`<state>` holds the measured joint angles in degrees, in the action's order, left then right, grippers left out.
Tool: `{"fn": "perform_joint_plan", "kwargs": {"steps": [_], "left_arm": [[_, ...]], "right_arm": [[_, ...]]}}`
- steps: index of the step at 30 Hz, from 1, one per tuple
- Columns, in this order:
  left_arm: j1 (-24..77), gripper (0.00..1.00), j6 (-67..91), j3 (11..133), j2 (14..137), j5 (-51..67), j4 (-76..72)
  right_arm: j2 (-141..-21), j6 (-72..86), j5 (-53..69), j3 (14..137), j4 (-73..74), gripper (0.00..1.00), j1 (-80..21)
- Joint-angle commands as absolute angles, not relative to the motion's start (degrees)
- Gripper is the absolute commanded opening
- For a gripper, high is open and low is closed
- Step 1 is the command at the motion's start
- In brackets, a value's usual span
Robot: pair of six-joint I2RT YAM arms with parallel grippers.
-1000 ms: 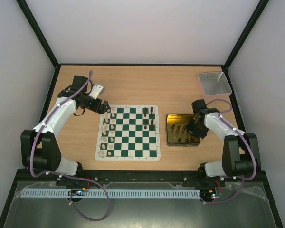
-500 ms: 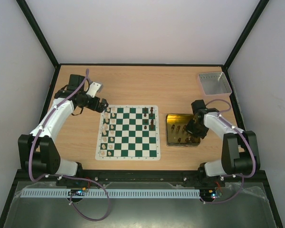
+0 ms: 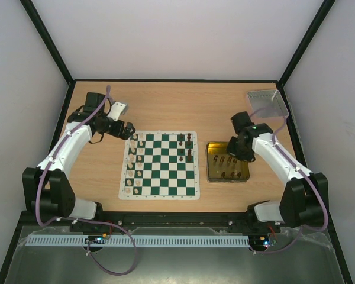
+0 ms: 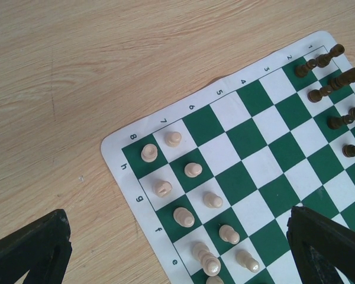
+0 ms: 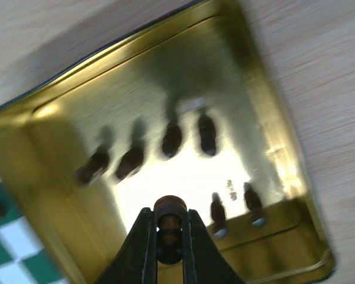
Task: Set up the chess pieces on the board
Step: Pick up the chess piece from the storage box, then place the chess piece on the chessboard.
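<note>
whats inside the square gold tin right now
Seven dark brown chess pieces sit in the square gold metal tin; an eighth piece is clamped in the right end effector above it. Its fingers hide the tin floor directly beneath.

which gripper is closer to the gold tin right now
Right. The right gripper hangs over the gold tin, fingers shut on a dark piece; the left gripper is by the board's far left corner.
</note>
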<state>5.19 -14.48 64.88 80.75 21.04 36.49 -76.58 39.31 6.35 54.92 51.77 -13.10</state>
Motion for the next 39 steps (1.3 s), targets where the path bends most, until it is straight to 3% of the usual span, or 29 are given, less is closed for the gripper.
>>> {"fn": "perform_joint_plan", "kwargs": {"steps": [1,6,13,39], "left_arm": [[4.9,0.99,-13.8,66.2,80.5,21.9,35.8],[4.9,0.99,-12.5,65.7,80.7,18.7,34.3],[4.7,0.99,-10.9,65.3,80.2,15.7,32.8],[3.1,0.99,-9.3,63.4,79.7,15.5,30.7]], "right_arm": [[-77.4,42.4,6.4,61.9,59.7,0.02,-23.6],[-83.2,42.4,6.7,70.5,62.8,0.02,-36.1],[-93.1,39.6,6.0,79.7,64.0,0.02,-45.6],[-106.1,36.8,8.6,79.0,54.8,0.02,-47.9]]}}
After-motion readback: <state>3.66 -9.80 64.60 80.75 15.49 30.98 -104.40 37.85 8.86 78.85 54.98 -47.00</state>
